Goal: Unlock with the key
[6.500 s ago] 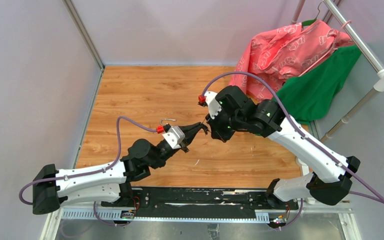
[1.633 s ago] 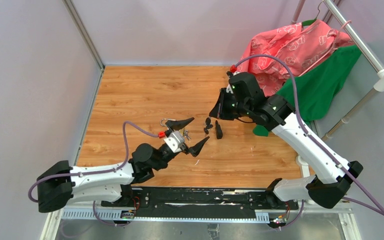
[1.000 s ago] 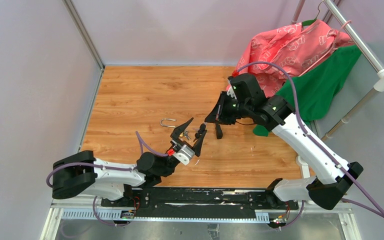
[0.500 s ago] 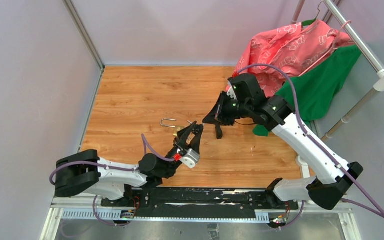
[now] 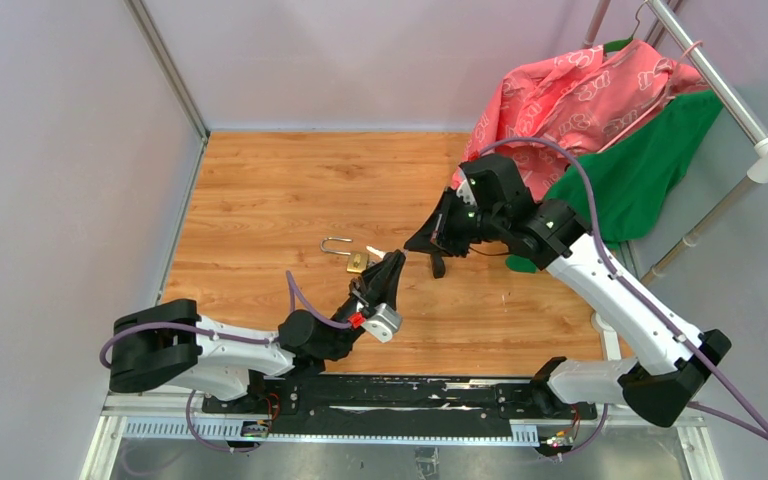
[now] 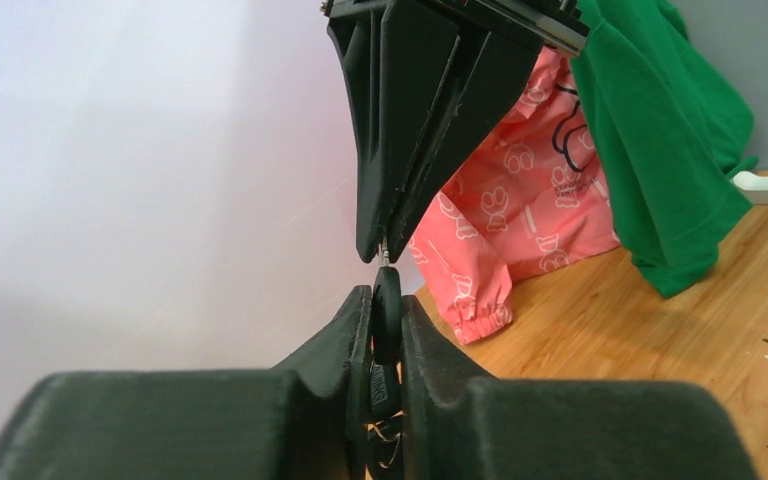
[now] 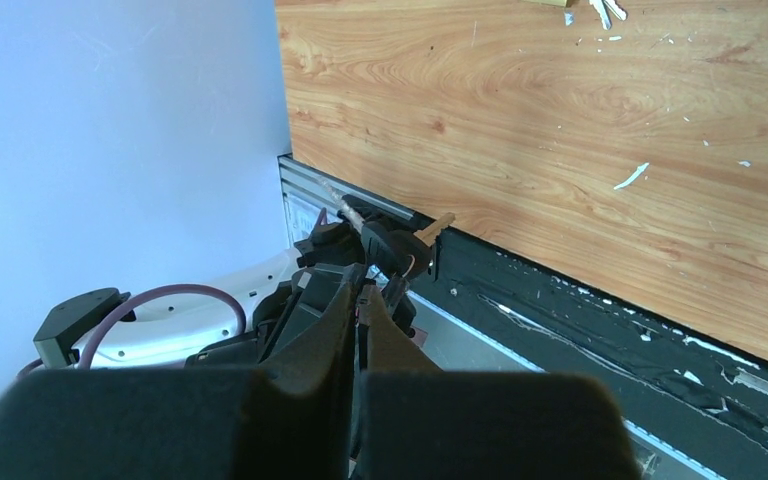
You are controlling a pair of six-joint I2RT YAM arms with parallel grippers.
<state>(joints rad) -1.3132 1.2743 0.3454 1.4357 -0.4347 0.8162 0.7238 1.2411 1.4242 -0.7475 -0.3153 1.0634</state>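
A black-headed key from a small bunch stands clamped between my left gripper's two pads. Directly above it, my right gripper is shut, its tips pinching the key's metal end. In the top view the left gripper and right gripper meet tip to tip above the wooden floor. The right wrist view shows the bunch just past my right gripper, a brass blade sticking out. The brass padlock lies on the wood just left of the left gripper, shackle pointing away.
A small black object lies on the wood under the right arm. Pink and green garments hang from a rack at the back right. Grey walls close the left and back sides. The black base rail runs along the near edge.
My left gripper, wide open a second ago, has closed on the key's black head. The right gripper stayed shut and shifted slightly towards the left one.
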